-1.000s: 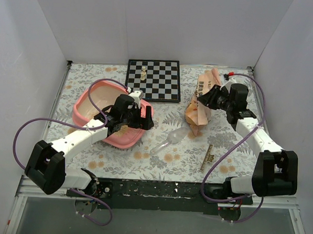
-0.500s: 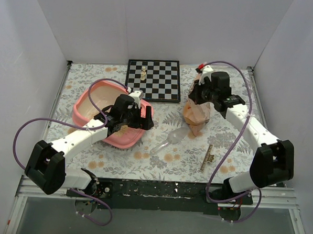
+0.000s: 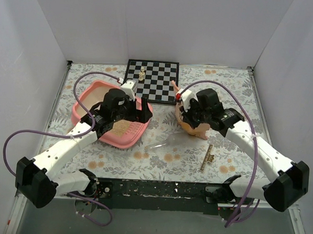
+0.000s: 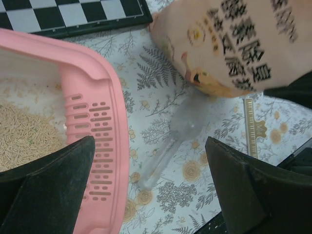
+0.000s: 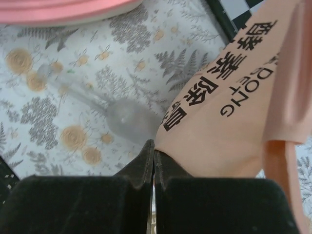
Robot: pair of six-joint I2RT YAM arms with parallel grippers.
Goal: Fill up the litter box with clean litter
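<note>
The salmon-pink litter box (image 3: 86,100) sits at the left with tan clean litter (image 3: 123,129) near its slotted grate (image 4: 92,141); more clean litter (image 4: 24,136) shows in the left wrist view. My left gripper (image 3: 129,115) hovers over the box's right rim (image 4: 109,92), open wide with nothing in it (image 4: 151,185). A peach printed litter bag (image 3: 198,130) is raised at centre right. My right gripper (image 3: 190,116) is shut (image 5: 153,146), pinching the edge of the bag (image 5: 234,112). A clear plastic scoop (image 3: 163,144) lies on the floral cloth between box and bag.
A black-and-white chessboard (image 3: 158,78) with one pale chess piece (image 3: 142,73) lies at the back centre. A small brass-coloured strip (image 3: 209,156) lies at the front right. White walls close in the left, back and right sides.
My right gripper shut on the bag and swung left and nearer, dragging it toward the table's middle. My left gripper rose a little and shifted back over the box's rim.
</note>
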